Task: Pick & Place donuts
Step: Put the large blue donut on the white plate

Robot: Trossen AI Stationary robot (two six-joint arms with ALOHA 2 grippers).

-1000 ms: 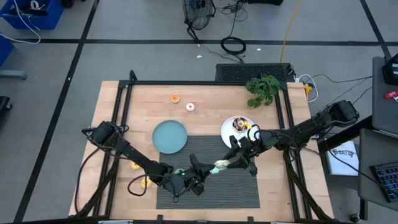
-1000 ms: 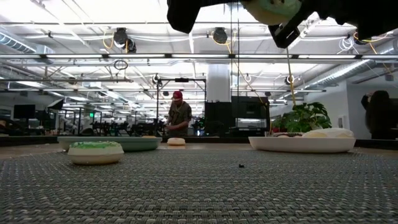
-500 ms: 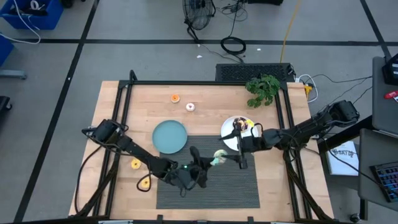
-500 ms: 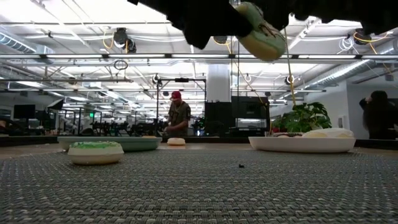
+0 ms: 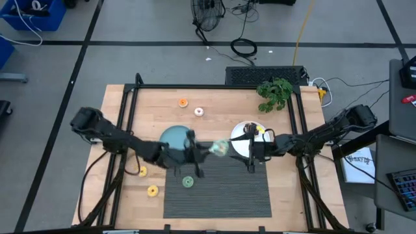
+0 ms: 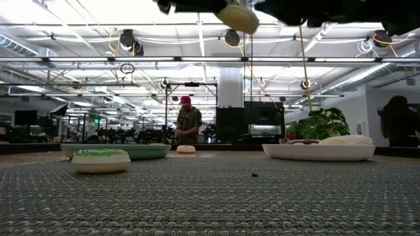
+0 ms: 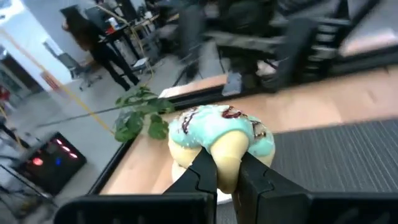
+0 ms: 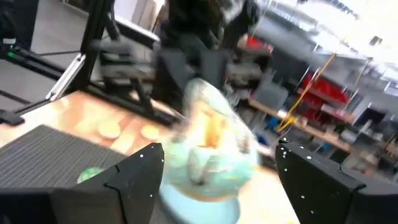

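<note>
My left gripper [image 5: 203, 151] hangs over the mat's far edge between the teal plate [image 5: 170, 136] and the white plate [image 5: 239, 144], shut on a mint donut [image 5: 220, 148] with chocolate drizzle [image 7: 217, 127]. The right gripper [image 5: 252, 156] is open just right of that donut; its fingers [image 8: 140, 171] stand apart with the donut [image 8: 211, 146] ahead of them. A green donut [image 5: 187, 182] lies flat on the mat. Two yellow donuts [image 5: 142, 171] [image 5: 152, 191] lie on the wood at the left. An orange donut [image 5: 182, 102] and a white one [image 5: 199, 111] lie near the far edge. Brown and yellow donuts [image 5: 249, 130] sit on the white plate. My left gripper pinches the mint donut between its two fingers [image 7: 202, 177] at the near part of its ring [image 7: 225, 163], cream underside showing between them. The fingers reach it nearly level from the table's left. The donut is lifted clear of the table [image 6: 239, 16], iced face tilted.
A dark woven mat [image 5: 221, 195] covers the table's near middle. A leafy plant [image 5: 274, 92] stands at the far right corner. A black frame [image 5: 130, 117] runs round the table. In the low view a person [image 6: 189, 121] stands in the room behind.
My left gripper has carried the mint donut from over the mat's middle toward the far edge, up to between the two plates, and the left arm has swung with it. The green donut on the mat, hidden under that arm before, now shows. The right gripper has shifted slightly toward the white plate.
</note>
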